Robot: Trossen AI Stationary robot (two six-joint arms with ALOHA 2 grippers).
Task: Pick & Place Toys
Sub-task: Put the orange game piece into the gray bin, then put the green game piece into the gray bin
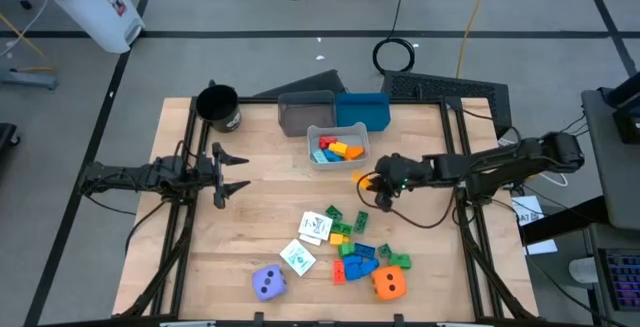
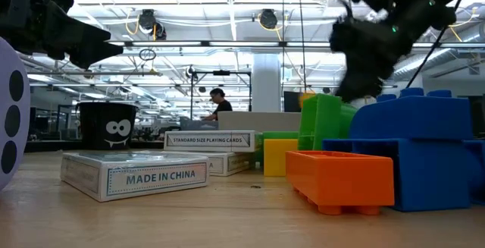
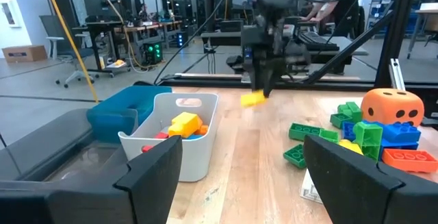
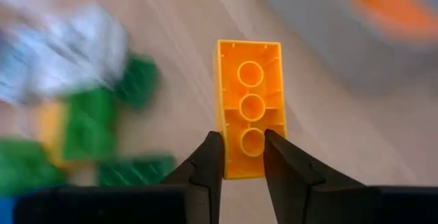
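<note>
right tool [image 4: 237,157] clamped on yellow block [image 4: 249,107] (underside showing), left tool [image 1: 228,175] spread apart, holding nothing

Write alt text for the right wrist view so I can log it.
The right gripper is shut on a yellow-orange block, held above the wooden table. Blurred green blocks lie to one side, and a grey bin lies beyond.

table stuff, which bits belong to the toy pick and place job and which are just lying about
Job: yellow block in right pincer; loose block pile; purple die; orange die; card packs.

Lying about: black cup; blue bin; white trash can.
</note>
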